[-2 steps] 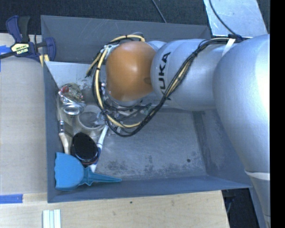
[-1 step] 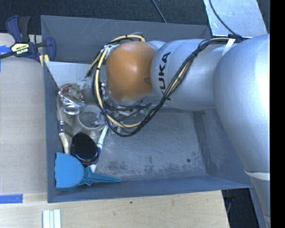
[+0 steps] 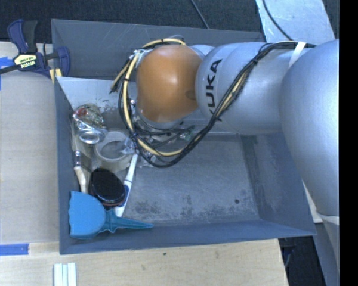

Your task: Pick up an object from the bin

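Observation:
My gripper's dark body [image 3: 157, 133] sits under the arm's wrist at the bin's back left, above the left-hand cluster. Just to its left lies a clear round plastic cup [image 3: 111, 148]. A white pen-like stick [image 3: 129, 182] slants down from below the gripper. A black round lid [image 3: 107, 186] rests beside that stick.
Along the bin's left wall lie a crumpled shiny wrapper [image 3: 88, 116], a small metal ring [image 3: 90, 137], a pale handle [image 3: 79, 176] and a blue plastic scoop [image 3: 90, 215] in the front left corner. The arm and its orange cover span the bin's back and right side.

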### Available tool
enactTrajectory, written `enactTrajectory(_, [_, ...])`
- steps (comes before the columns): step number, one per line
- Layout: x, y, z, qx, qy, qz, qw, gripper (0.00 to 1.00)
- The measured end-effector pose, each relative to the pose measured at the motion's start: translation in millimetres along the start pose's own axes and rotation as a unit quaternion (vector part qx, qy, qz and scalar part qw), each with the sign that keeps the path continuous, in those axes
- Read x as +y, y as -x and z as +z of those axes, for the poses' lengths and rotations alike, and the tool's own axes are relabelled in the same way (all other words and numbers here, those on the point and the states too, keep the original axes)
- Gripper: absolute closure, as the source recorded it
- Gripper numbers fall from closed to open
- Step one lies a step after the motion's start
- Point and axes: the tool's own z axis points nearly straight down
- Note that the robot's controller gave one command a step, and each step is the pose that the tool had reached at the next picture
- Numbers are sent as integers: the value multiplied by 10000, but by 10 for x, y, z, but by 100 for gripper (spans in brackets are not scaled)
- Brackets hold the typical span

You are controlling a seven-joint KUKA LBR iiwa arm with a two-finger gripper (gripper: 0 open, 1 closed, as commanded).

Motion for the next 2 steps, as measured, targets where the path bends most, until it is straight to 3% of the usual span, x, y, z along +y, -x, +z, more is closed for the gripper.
enactTrajectory(2, [-21, 12, -722, -17, -26, 8, 10000, 100])
